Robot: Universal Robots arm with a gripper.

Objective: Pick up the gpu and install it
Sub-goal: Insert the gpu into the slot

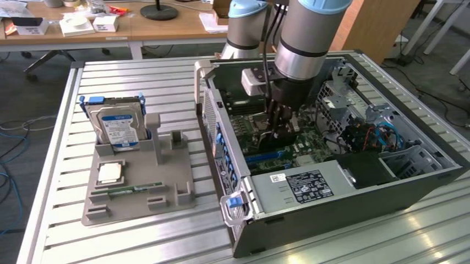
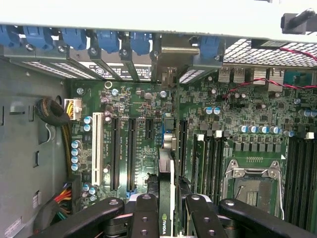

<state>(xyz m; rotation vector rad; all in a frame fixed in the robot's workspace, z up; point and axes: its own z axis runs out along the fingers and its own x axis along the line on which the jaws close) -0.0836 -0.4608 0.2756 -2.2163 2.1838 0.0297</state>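
The gpu (image 2: 166, 173) is standing on edge inside the computer case (image 1: 331, 220), just above the motherboard (image 2: 247, 114). It is lining up with a long slot, probably so that its bracket end meets the rear openings. You are watching the gripper (image 2: 171, 201) clamping it from both sides, fingers (image 2: 144, 213) only narrowly apart and holding the card upright.

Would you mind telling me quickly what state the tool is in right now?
The tool: closed on the gpu, inside the computer case.
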